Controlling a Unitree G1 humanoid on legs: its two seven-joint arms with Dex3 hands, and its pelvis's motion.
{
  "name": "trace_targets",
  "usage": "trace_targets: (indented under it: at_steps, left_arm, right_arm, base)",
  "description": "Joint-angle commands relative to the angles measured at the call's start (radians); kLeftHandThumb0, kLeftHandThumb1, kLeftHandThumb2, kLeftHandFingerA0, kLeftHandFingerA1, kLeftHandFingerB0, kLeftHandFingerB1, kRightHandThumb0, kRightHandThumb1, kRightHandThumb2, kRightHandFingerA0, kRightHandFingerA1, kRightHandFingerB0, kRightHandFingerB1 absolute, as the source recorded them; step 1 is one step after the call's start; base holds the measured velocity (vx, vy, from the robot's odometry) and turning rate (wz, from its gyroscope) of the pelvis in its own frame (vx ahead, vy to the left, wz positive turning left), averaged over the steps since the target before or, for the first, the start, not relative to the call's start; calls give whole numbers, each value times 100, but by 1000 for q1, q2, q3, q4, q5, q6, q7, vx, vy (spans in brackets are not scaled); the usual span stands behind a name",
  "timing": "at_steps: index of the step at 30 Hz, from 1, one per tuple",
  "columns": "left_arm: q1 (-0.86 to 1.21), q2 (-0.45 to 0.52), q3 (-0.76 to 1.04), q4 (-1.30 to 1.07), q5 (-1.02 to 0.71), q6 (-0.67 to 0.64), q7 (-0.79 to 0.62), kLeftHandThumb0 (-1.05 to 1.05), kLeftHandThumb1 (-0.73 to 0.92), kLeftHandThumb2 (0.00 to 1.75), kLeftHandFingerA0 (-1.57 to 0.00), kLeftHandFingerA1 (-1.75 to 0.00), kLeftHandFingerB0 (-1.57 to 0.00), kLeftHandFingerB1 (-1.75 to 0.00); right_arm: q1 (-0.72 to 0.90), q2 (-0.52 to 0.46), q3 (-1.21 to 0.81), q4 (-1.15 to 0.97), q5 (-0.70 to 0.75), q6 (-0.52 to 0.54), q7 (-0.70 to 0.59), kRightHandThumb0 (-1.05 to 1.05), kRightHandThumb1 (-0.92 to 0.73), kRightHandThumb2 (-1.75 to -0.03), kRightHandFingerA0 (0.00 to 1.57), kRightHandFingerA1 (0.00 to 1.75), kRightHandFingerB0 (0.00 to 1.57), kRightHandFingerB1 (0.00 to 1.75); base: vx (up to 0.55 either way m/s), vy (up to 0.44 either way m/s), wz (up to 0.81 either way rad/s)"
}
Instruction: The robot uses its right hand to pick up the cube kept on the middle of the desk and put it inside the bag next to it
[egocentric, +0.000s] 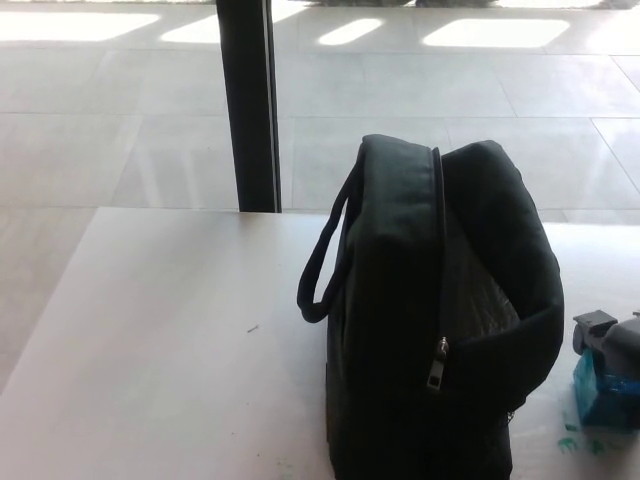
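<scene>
Only the right hand (610, 345) shows, at the lower right edge of the frame; it is dark, cut off by the picture's border, with a blunt finger (592, 323) jutting toward the left; whether it grips anything cannot be told; the left hand is out of view.

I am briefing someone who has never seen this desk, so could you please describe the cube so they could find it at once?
Start at the big black bag standing on the pale desk. Look just past its right side, at the picture's right edge: the cube sits there on the desk, under the robot's black right hand. It is the only bright blue-green thing in view.
</scene>
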Motion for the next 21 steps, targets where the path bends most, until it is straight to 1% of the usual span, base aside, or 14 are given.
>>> trace_targets:
  at_steps: [1,4,5,7,8,9,10,11,12,13,15,17,20,21]
  left_arm:
    - [4,21,0,1,-6,-3,8,-105,6,113,-42,-118,-7,-97]
    - [7,22,-3,5,-2,-10,7,-105,10,116,-39,-116,-4,-94]
    - [6,22,-1,7,-3,-9,11,-105,9,115,-43,-119,-10,-98]
    - [9,23,1,8,-4,-10,10,-105,9,115,-43,-119,-10,-98]
    - [9,23,5,8,-9,-6,7,-105,4,113,-52,-125,-16,-102]
    - [8,23,8,8,-13,-1,6,-105,4,113,-52,-125,-16,-102]
    - [10,24,7,7,-10,-1,12,-105,5,113,-51,-124,-13,-100]
    - [10,24,6,7,-10,-1,13,-105,5,113,-51,-124,-13,-100]
    - [14,26,5,7,-8,-6,5,-105,6,114,-45,-120,-12,-100]
    - [14,25,3,7,-6,-7,10,-105,6,114,-46,-121,-13,-100]
    - [17,27,1,9,-3,-17,1,-105,8,115,-44,-119,-8,-97]
    - [21,27,3,8,-5,-12,7,-103,6,113,-39,-116,-9,-96]
    - [22,29,1,12,-3,-14,8,-105,7,114,-40,-117,-9,-97]
    - [23,29,2,12,-4,-13,9,-105,5,113,-44,-120,-11,-98]
  right_arm:
    - [137,-56,27,89,-99,-230,-366,-30,-79,-70,78,175,63,137]
    - [142,-45,-7,99,-53,-254,-370,-26,-72,-78,80,173,72,131]
    - [142,-40,-42,96,-12,-258,-360,-22,-68,-84,77,172,68,143]
    - [140,-40,-63,89,6,-262,-346,-22,-68,-84,77,172,68,143]
    - [135,-36,-96,88,33,-261,-340,-20,-67,-87,79,172,73,139]
    - [137,-31,-120,84,56,-261,-331,-20,-67,-87,79,172,73,139]
    - [135,-24,-150,81,85,-266,-322,-18,-67,-88,78,175,68,150]
    - [136,-21,-161,84,82,-274,-321,-13,-89,-107,76,175,48,175]
    - [110,-36,-221,73,121,-307,-339,-15,-68,-87,92,175,65,148]
    - [100,-34,-247,72,136,-307,-325,-19,-74,-84,76,173,64,151]
    - [85,-32,-268,76,124,-322,-332,-18,-75,-82,76,171,64,149]
    - [48,-31,-335,65,170,-331,-297,-16,-71,-91,77,172,65,152]
    - [5,-35,-400,57,188,-335,-272,-17,-69,-95,75,169,67,151]
    - [-1,-37,-405,57,172,-334,-275,-17,-70,-86,74,166,66,147]
  base:
    - [0,0,0]
    - [0,0,0]
    - [0,0,0]
    - [0,0,0]
    - [0,0,0]
    - [0,0,0]
    - [0,0,0]
    - [0,0,0]
    - [0,0,0]
    - [0,0,0]
    - [0,0,0]
    - [0,0,0]
    - [0,0,0]
    - [0,0,0]
